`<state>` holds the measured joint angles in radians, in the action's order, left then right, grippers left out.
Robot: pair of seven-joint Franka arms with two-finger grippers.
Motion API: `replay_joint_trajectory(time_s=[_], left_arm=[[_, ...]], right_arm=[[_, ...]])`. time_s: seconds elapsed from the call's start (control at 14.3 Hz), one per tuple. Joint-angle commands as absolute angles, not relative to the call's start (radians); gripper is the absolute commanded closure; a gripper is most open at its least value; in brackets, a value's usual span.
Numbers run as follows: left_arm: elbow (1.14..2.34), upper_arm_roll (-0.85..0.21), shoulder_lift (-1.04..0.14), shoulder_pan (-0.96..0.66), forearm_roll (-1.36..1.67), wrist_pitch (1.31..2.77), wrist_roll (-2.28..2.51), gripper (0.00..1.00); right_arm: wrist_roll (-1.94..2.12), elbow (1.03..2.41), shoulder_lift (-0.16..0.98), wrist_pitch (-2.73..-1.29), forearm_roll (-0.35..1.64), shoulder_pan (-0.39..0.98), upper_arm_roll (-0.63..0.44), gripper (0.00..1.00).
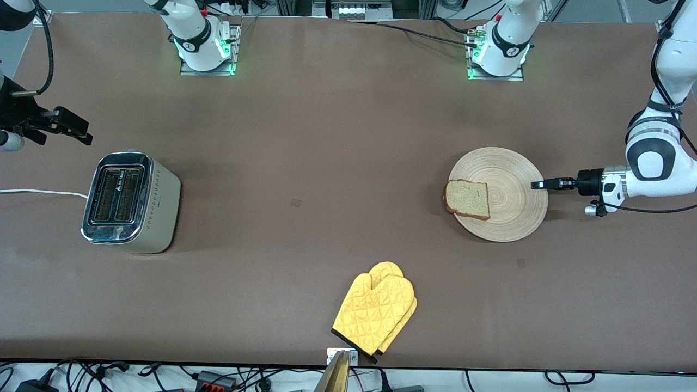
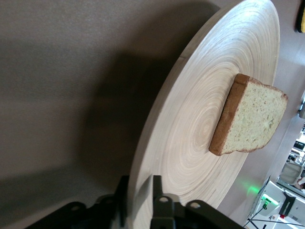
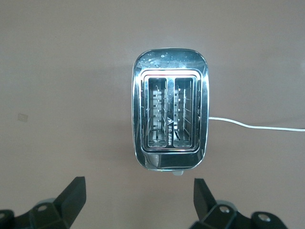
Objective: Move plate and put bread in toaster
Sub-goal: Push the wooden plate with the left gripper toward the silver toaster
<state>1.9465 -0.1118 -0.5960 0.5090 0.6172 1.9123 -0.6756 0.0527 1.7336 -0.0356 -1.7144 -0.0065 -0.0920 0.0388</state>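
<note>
The light-wood plate [image 1: 512, 218] lies toward the left arm's end of the table. The bread [image 1: 466, 198] rests on it, on the side toward the toaster. My left gripper [image 1: 538, 184] is low at the plate's rim, and in the left wrist view [image 2: 138, 191] its fingers are closing on the rim of the plate [image 2: 190, 143], with the bread [image 2: 250, 117] farther in. The toaster [image 1: 128, 201] stands toward the right arm's end, slots empty. My right gripper [image 1: 73, 129] hangs open above the table beside the toaster; it looks down on the toaster [image 3: 170, 114] between wide-apart fingers [image 3: 71, 195].
A yellow oven mitt [image 1: 375, 310] lies near the table's front edge, nearer to the front camera than the plate and toaster. The toaster's white cord [image 1: 38, 191] runs off toward the right arm's end of the table.
</note>
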Motion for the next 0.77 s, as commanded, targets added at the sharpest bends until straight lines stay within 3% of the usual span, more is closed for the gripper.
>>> replay_joint_trajectory(time_s=[0.0, 0.7], left_arm=[[1.948, -0.121, -0.592, 0.517, 0.646, 1.905, -0.722, 0.99], [1.888, -0.19, -0.649, 0.505, 0.784, 1.749, -0.796, 0.99]], right_arm=[[0.067, 1.74, -0.043, -1.713, -0.017, -0.104, 0.049, 0.0], [0.057, 1.74, -0.048, -1.713, -0.012, -0.104, 0.049, 0.0]])
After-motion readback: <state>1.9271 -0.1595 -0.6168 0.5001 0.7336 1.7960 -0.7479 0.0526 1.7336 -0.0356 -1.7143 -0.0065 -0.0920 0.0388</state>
